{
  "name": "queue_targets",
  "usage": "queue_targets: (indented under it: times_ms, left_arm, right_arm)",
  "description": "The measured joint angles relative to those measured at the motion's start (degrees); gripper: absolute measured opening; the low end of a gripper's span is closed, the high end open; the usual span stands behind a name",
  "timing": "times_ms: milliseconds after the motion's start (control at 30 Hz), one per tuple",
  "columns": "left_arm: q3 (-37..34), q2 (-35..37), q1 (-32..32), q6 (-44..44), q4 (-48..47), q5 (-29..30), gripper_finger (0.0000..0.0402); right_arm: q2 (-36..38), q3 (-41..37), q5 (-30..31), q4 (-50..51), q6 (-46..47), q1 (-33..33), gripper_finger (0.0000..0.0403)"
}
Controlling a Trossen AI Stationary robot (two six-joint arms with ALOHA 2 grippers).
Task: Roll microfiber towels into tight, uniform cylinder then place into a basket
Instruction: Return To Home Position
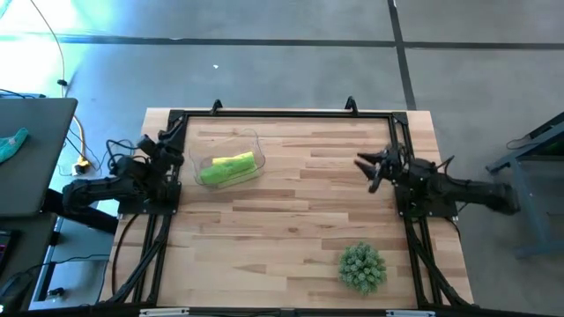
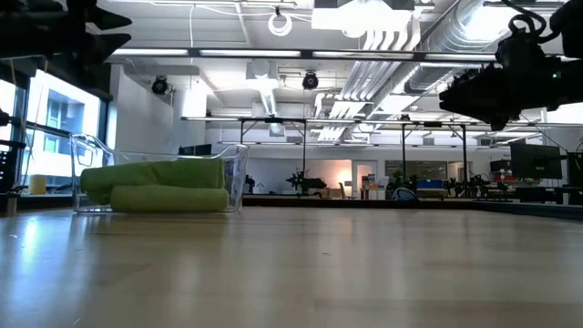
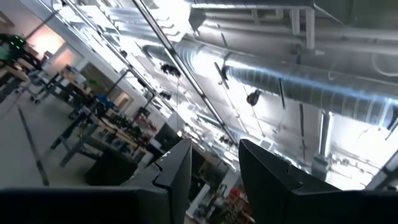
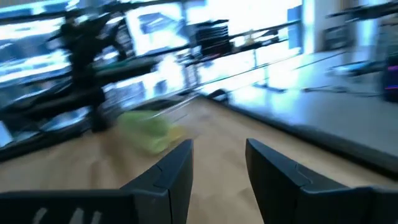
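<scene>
High view, starting at the left: a teal cloth (image 1: 13, 143) lies on a grey side desk (image 1: 40, 167) off the table (image 1: 291, 229). The left arm is folded at the table's left edge. The left gripper (image 1: 167, 143) is raised well above the basket (image 1: 253, 139) and does not touch it. The left wrist view looks up at ceiling ducts (image 3: 311, 87) past that gripper's fingers (image 3: 177, 171), which stand apart with nothing between them.

The basket rests on the left part of the table, toward the far edge. The towels (image 1: 227, 167) lie rolled inside it, a yellow roll beside green. In the low view two green rolls (image 2: 168, 199) are stacked behind the basket's clear wall.

Right of centre, the right gripper (image 1: 366, 167) hangs over bare wood, well apart from the basket and pointing toward it. Its fingers (image 4: 177, 165) are parted and empty. A spiky plant (image 1: 362, 267) sits near the front edge on the right.
</scene>
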State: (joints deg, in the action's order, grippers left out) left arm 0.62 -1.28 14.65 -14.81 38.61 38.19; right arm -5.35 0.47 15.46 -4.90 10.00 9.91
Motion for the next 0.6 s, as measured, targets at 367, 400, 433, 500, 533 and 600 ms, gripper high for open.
queue_targets:
  times_ms: [367, 400, 433, 500, 533, 600]
  left_arm:
    - [0.0, 1.0, 4.4, 0.0, -0.7, 0.0, 0.0122]
    - [0.0, 1.0, 4.6, 0.0, -0.7, 0.0, 0.0122]
    - [0.0, 1.0, 4.6, 0.0, -0.9, 0.0, 0.0122]
    - [0.0, 1.0, 4.6, 0.0, -1.6, 0.0, 0.0122]
    - [0.0, 1.0, 4.6, 0.0, -1.7, 0.0, 0.0122]
    - [0.0, 1.0, 4.6, 0.0, -1.8, 0.0, 0.0122]
  right_arm:
    - [5.4, 0.0, 0.0, -0.1, 0.0, 24.1, 0.0140]
    - [5.3, 0.0, 0.0, -0.1, 0.0, 26.5, 0.0140]
    - [5.3, 0.0, 0.0, 0.1, 0.0, 28.8, 0.0140]
    - [5.2, 0.0, 0.0, 0.4, 0.0, 33.4, 0.0140]
    - [5.2, 0.0, 0.0, 0.6, 0.0, 35.7, 0.0140]
    - [5.2, 0.0, 0.0, 1.4, 0.0, 40.0, 0.0140]
